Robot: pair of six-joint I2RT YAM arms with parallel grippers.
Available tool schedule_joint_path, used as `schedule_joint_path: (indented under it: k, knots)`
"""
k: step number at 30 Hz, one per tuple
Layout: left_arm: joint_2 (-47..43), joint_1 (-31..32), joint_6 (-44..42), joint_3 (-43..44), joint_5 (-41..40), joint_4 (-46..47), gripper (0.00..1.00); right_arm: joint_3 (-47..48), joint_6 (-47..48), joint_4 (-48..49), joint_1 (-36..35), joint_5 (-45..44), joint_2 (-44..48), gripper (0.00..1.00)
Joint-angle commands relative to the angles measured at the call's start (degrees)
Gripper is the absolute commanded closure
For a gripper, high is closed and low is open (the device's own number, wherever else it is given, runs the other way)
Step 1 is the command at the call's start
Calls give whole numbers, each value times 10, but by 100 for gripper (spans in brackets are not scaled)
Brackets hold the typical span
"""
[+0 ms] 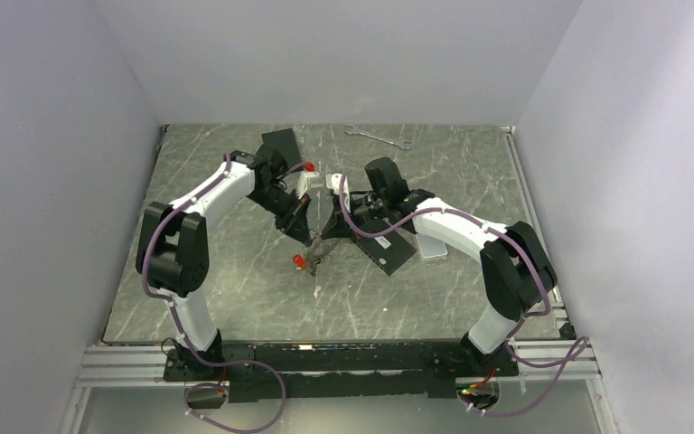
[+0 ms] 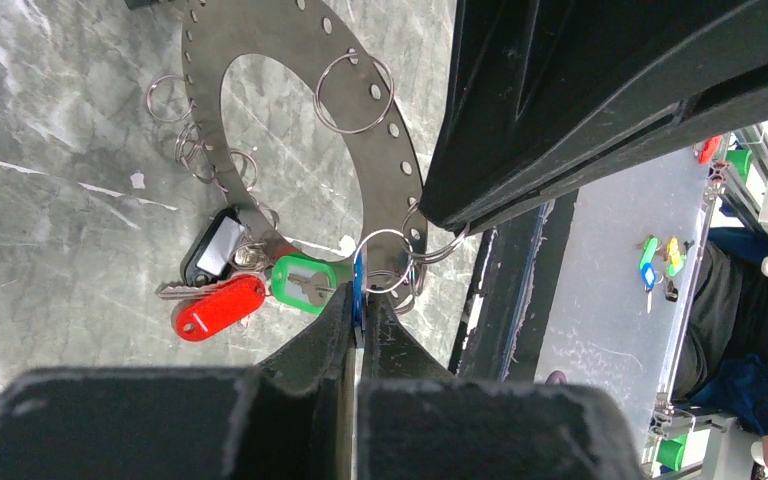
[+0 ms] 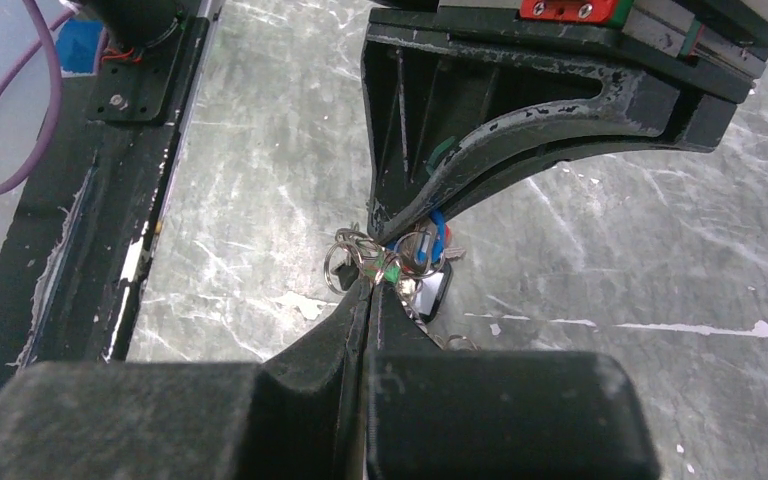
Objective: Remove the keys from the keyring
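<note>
The keyring (image 2: 400, 165) is a flat grey metal loop with holes along its rim and small split rings hanging from it. It is held up between both arms at the table's middle (image 1: 323, 237). My left gripper (image 2: 360, 312) is shut on a blue key tag (image 2: 360, 290) that hangs from a split ring on the loop. A green tag (image 2: 300, 283), a red tag (image 2: 218, 307) and a dark tag (image 2: 215, 248) hang beside it. My right gripper (image 3: 372, 285) is shut on the loop's edge, next to the cluster of keys (image 3: 415, 255).
A silver wrench (image 1: 378, 137) lies at the back. A flat black box (image 1: 282, 145) sits at the back left and another black slab (image 1: 390, 251) under the right arm. The red tag (image 1: 300, 262) hangs low over the table.
</note>
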State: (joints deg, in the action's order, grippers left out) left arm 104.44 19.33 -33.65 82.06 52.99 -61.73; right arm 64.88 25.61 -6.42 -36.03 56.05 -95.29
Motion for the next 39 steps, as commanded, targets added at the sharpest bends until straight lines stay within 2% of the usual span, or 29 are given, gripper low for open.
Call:
schedule_joint_path:
  k: [1, 11, 29, 39]
  knots:
    - [-26, -7, -5, 12, -2, 32, 100, 22, 25, -39, -5, 64, 4, 100]
    - [-41, -7, 4, 33, 3, 25, 100, 33, 74, -85, -17, 49, -8, 100]
    - [-80, -5, -9, 40, 18, 5, 100, 40, 82, -98, -20, 41, -22, 100]
    - [-117, 20, 1, 15, 22, 17, 100, 59, 88, -113, -23, 20, -31, 100]
